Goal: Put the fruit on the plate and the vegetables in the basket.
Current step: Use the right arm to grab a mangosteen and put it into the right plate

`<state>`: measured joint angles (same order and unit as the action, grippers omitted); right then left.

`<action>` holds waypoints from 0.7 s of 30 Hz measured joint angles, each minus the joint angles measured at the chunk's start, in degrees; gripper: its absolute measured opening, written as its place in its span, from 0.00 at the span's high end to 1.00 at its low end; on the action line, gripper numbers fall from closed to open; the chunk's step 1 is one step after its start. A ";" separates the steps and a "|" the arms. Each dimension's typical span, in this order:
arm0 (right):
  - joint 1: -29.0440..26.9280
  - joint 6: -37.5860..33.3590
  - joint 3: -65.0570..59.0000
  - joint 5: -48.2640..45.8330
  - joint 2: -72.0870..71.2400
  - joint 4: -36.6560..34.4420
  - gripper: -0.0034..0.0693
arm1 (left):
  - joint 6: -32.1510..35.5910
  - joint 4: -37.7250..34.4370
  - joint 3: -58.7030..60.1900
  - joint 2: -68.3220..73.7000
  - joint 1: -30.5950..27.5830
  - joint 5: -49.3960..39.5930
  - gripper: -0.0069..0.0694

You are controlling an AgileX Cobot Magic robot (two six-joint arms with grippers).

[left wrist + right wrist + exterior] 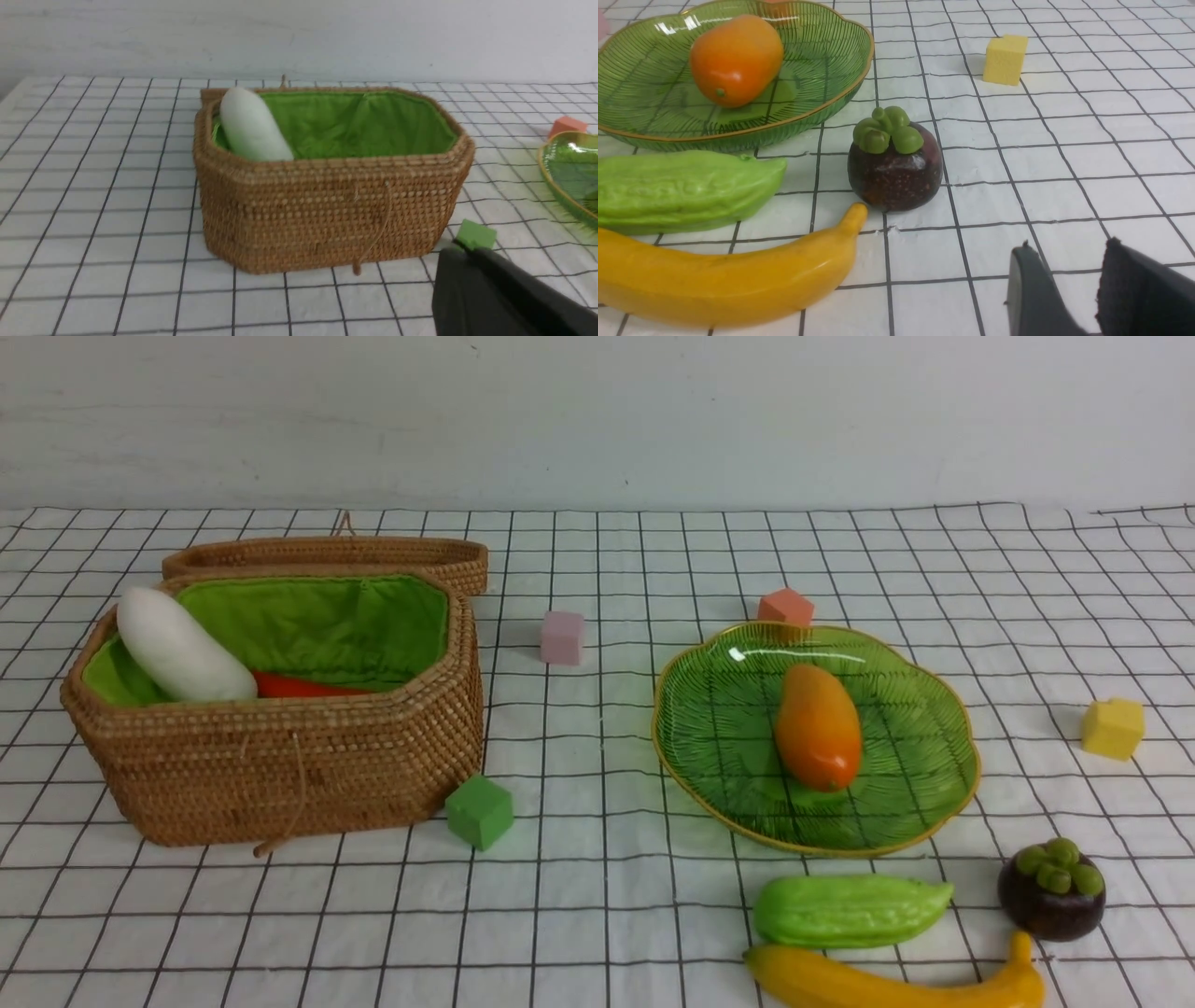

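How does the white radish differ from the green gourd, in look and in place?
The radish is white and smooth; the gourd is light green and bumpy. The radish leans tilted inside the basket; the gourd lies flat on the checked cloth, near the plate. Both are long, rounded toy vegetables.

Mango (818, 726) on plate (719, 728) — radish (182, 649), red pepper (303, 687) in basket (280, 765); gourd (845, 910), banana (887, 985), mangosteen (1050, 896) on cloth (597, 915).

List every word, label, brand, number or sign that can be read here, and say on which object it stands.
None: no view shows any readable text. The basket, plate, mango, banana, mangosteen, gourd, radish and yellow cube carry no writing, label or number; the cloth has only a plain grid.
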<state>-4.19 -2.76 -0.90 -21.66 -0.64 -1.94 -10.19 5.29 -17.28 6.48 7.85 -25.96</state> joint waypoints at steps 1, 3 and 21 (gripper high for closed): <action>0.00 0.00 0.00 0.00 0.00 0.00 0.62 | 0.13 -0.40 0.39 -0.72 -0.43 0.00 0.93; 0.00 0.00 0.00 0.00 0.00 0.00 0.62 | 0.45 -1.65 5.50 -4.23 -1.67 0.18 0.93; 0.00 0.00 0.00 0.00 0.00 0.00 0.62 | 0.71 -2.03 18.89 -7.04 -2.47 2.74 0.91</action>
<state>-4.19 -2.76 -0.90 -21.66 -0.64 -1.94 -9.48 3.26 1.62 -0.56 5.38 -23.21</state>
